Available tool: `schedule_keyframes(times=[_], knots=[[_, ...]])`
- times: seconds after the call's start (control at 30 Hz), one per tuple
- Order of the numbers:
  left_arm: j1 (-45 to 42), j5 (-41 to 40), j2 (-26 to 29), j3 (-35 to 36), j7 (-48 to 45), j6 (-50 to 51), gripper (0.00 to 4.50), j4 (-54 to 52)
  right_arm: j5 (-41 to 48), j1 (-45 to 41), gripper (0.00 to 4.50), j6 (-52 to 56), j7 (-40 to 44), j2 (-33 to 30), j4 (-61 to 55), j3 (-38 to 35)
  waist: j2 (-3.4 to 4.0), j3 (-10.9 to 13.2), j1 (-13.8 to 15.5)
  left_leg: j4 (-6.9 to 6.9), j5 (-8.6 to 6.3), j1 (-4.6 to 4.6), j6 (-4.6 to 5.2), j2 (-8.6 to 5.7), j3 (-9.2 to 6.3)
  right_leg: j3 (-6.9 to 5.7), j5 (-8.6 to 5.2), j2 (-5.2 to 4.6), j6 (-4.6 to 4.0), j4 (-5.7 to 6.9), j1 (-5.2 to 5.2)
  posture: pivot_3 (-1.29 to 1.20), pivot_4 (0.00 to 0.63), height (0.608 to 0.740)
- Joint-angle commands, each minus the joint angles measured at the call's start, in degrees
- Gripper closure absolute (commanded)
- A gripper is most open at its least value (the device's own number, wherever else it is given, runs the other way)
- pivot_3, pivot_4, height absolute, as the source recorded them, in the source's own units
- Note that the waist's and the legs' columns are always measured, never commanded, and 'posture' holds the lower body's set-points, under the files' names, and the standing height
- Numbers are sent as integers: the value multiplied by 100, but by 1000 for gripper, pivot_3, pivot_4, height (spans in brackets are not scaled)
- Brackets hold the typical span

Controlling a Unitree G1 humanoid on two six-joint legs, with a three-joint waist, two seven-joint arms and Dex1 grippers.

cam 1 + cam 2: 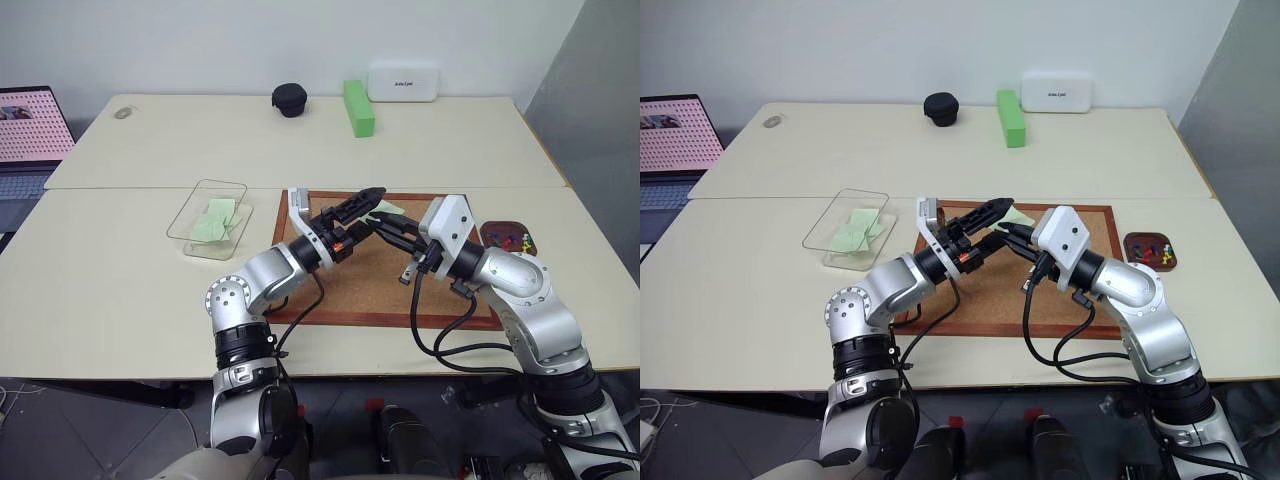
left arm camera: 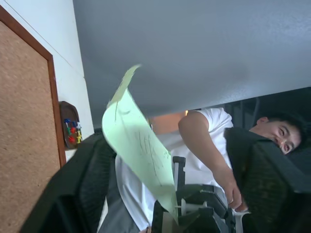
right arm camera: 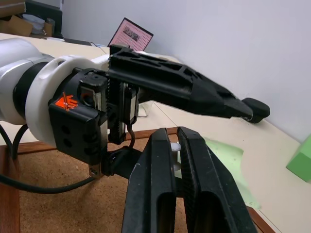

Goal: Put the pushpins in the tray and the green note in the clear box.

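Over the large wood-framed corkboard (image 1: 370, 275), with its grainy brown cork face, the two arms meet tip to tip. The right gripper (image 1: 377, 222) has its two ribbed black plastic fingers closed on a small white pushpin at the lower edge of the thin, pale green, roughly square paper note (image 2: 138, 145); the note is held by that pin, clear of the cork, near the board's far edge. From the left wrist view the sheet stands on edge and slightly curled, its length running up and away from the pinched pushpin, faint pen scribbles on its matte face. The left gripper (image 1: 368, 202) reaches in beside it, one long tapered black finger (image 3: 194, 92) lying above the right gripper's fingers; from the left wrist view its two fingers stand spread with the note between them, touching neither.

The transparent shallow rectangular plastic box with rounded corners (image 1: 190, 222) sits on the cream tabletop (image 1: 100, 290) to the left of the corkboard, its long axis running away from the robot, with pale green paper slips (image 1: 217, 218) already lying flat inside. At the board's right end rests the small, dark red-brown dish with rounded corners (image 1: 497, 233), holding a cluster of tiny pushpins with red, green, yellow and blue plastic heads (image 1: 516, 241).
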Motion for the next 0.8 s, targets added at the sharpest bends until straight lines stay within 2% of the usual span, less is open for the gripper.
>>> schedule_keyframes(times=[0.03, 0.17, 0.23, 0.5, 0.53, 0.8], knots=[[44, -272, 21, -200, 9, -142, 1642, -139, 30, -32, 4500, -122, 22, 7, -149, -80, 0, 0, 1, 0, 0, 0, 0, 0, 0, 1, 0, 0, 0, 0, 0, 0, 150, 740], [55, -337, 125, -301, -1, -266, 2511, -101, 51, -22, 4500, -121, 34, 9, -155, -93, 0, 0, 1, 1, 0, 0, 0, 0, 0, 1, 0, 0, 0, 0, 0, 0, 150, 740], [44, -367, 172, -339, -7, -316, 2786, -81, 65, -13, 4500, -115, 41, 10, -162, -100, 0, 0, 1, 1, 0, 0, 0, 0, 0, 1, 0, 0, 0, 0, 0, 0, 150, 740], [57, -456, 283, -466, -11, -459, 4357, -52, 107, 17, 4500, -96, 41, -1, -191, -160, 0, 0, 2, 1, 0, -1, 0, 0, 0, 1, 0, 0, 0, 1, 0, 0, 150, 740], [60, -468, 294, -484, -11, -471, 4464, -51, 112, 19, 4500, -95, 36, 3, -194, -165, 0, 0, 2, 1, 0, 0, 0, 0, 0, 1, 0, 0, 0, 1, 0, 0, 150, 740], [79, -351, 390, -617, 39, -621, 4464, 2, 135, -33, 4500, -54, -42, 77, -231, -166, 0, 0, 2, 1, 0, 0, 0, 0, 0, 1, 0, 0, -1, 1, 0, 0, 150, 740]])
